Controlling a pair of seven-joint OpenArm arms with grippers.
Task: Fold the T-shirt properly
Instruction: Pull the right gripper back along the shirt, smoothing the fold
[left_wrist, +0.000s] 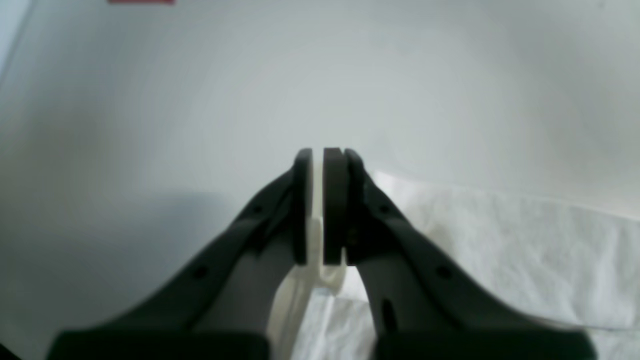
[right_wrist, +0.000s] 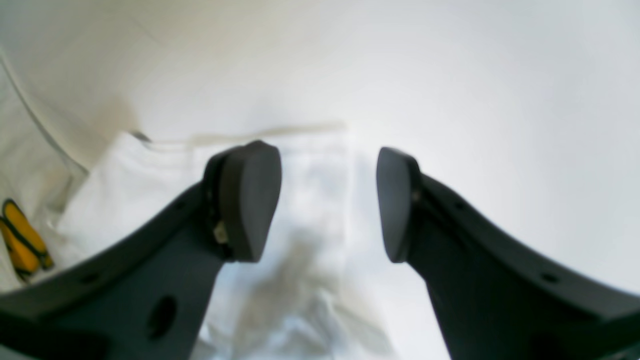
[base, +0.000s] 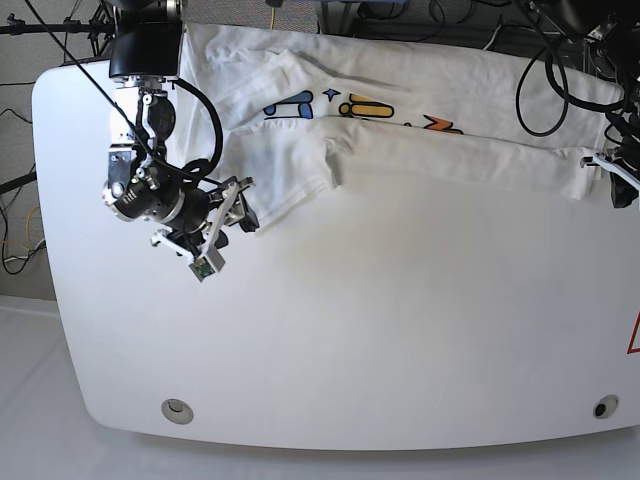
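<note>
Left wrist view: the left hand (left_wrist: 324, 155) is clenched, its two dark pads squeezed on a thin strip of white cloth that shows between them. That cloth belongs to the T-shirt (left_wrist: 500, 250), which spreads out low and to the right of the fingers. Beyond lies the pale tabletop (left_wrist: 200, 100), blurred and plain, with a small red mark at the top edge.

Right wrist view: the right hand (right_wrist: 327, 200) is released, the two rounded pads standing wide apart with nothing between them. Below the gap lies rumpled white fabric of the T-shirt (right_wrist: 310, 280), and a yellow piece of the print with a dark outline peeks in at the far left. The tabletop (right_wrist: 500, 100) fills the right side.

Base view: the T-shirt (base: 430, 140) stretches in a long band along the far edge of the white tabletop (base: 380, 330), folded over so only the tops of the blue, yellow and orange lettering show. The right hand (base: 238, 205) is on the picture's left, at the shirt's near-left corner. The left hand (base: 610, 175) is at the right edge, at the shirt's other end, mostly cut off by the picture's edge.
</note>
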